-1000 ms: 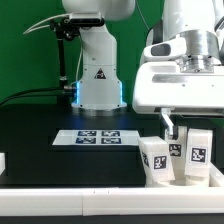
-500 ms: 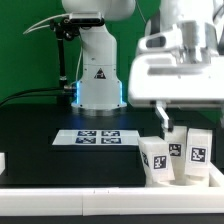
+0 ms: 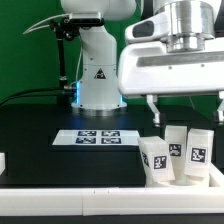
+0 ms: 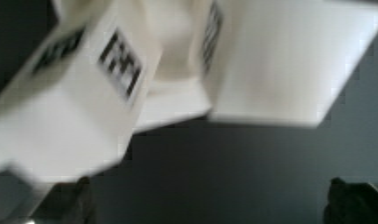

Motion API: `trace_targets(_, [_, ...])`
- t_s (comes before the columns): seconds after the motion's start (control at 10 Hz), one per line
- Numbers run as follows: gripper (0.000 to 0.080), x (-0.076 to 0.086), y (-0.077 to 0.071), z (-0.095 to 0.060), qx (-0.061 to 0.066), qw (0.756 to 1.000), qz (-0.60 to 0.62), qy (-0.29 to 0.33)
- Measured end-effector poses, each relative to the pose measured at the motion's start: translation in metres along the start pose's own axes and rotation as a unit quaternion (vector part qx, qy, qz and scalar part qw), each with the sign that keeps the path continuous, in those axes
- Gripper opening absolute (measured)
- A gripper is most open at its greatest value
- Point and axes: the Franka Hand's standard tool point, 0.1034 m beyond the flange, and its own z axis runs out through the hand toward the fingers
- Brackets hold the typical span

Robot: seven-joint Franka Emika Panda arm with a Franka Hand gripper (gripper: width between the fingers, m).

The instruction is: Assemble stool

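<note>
You are at the screwing stage: the stool legs stand upright and bunched together in the seat, just to the exterior view's right of the marker board. The seat is in view beneath them. Before descending, centre on one leg only, square the jaws to its flat faces, and choose the outermost so the neighbours are not knocked. Descend slowly. The pincer hangs just above the legs, jaws spread wide, gripping nothing and touching nothing. The blurred wrist view shows tagged legs close beneath.
</note>
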Motion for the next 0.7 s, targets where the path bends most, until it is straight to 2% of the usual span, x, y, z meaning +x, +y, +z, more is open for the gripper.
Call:
trace_targets(0.1, [0.0649,0.0044,-0.0078,0.0038,-0.003,1.0,-0.001,-0.021])
trace_targets(0.3, [0.0649,0.0022,-0.0065,0.0034,-0.016,0.996,0.003,-0.09])
trace_targets(0.7, [0.0649,0.005,-0.0011,0.0029,-0.018,0.995,0.014,-0.101])
